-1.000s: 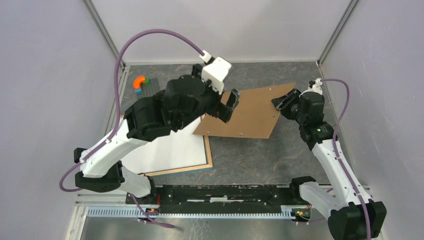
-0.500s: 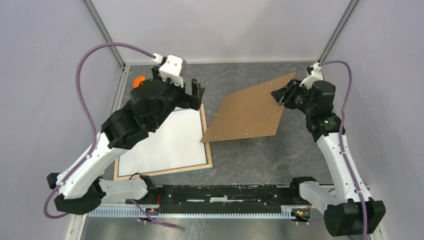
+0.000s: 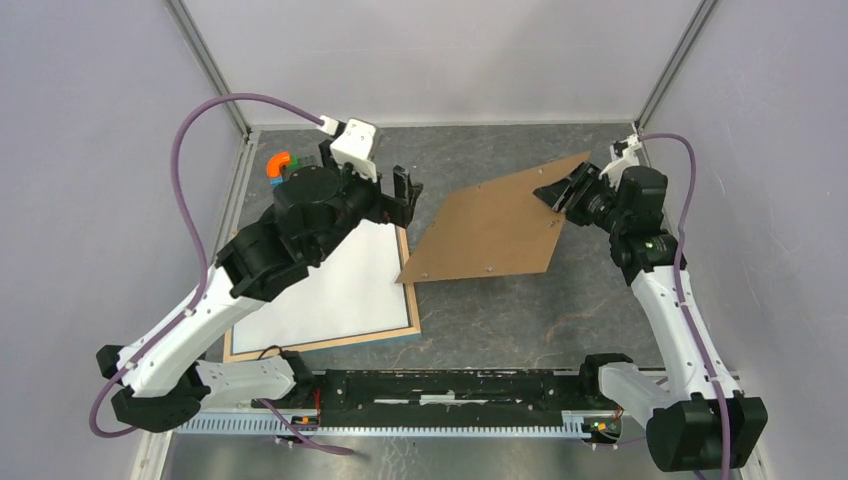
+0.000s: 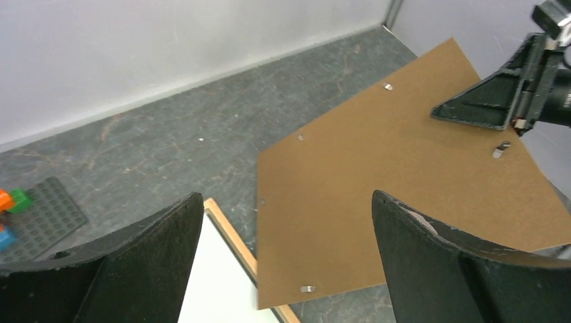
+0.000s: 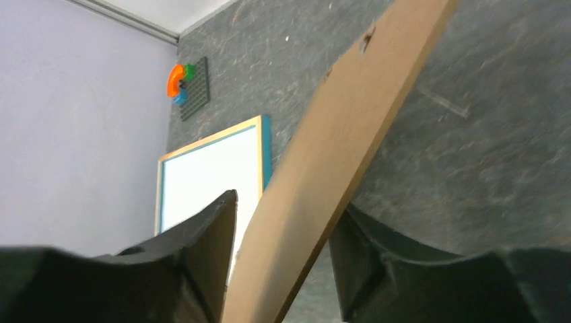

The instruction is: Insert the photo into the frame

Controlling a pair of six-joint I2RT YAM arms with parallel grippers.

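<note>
Right pincer: pinching the brown backing board at its far right edge. The wrist view shows the board's edge clamped between both fingers. The board hangs tilted, with its high side at this pincer. Its low corner is down near the worktop, close beside the frame. We cannot tell whether that corner touches.

Left pincer: spread wide and holding nothing. It hovers over the far right corner of the frame, which lies flat below it and to its near left, light wood side up with a blue edge showing. The photo appears to lie inside the frame with its white back up, though no print is visible to confirm this.

Assessment: the step in hand is managing the board, not the photo.

- The sheet is thin and wide and is held at one edge only, so it will lever against the fingers. The grip should stay firm and any swing should be slow.
- The low corner should be carried clear of the frame rail, because a dragging corner could shove the frame or lift the sheet inside it.
- The left pincer is well placed to steady the frame's corner or the board's free edge.
</note>
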